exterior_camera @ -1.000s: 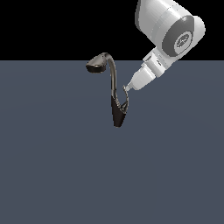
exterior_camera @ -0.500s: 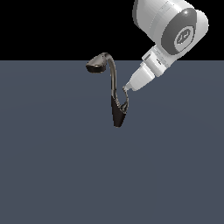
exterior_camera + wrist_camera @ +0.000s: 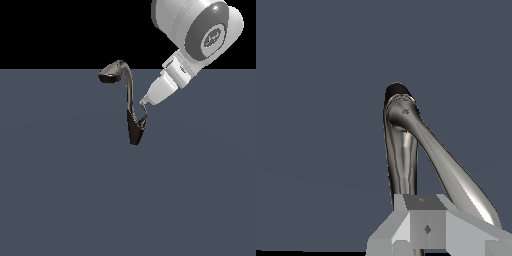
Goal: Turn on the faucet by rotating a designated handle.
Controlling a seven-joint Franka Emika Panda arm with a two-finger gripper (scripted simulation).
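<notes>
Slate-grey floor is filling most of the exterior view, meeting a black background at a straight horizon. The white arm is reaching down from the exterior view's upper right, its wrist tapering toward the faucet. The faucet is standing near the middle of that floor, its dark tapered base low, its slim neck arching up and toward the exterior view's left into a flattened oval spout head. The gripper is sitting at the faucet's side toward the exterior view's right, just above the base and at the handle's tip, with a gap between it and the neck. The handle, a thin curved sliver, is showing just below the gripper tip. Nothing is lying between gripper and faucet. In the wrist view, the grey gripper body is covering the lower faucet; how the jaws stand cannot be told.
</notes>
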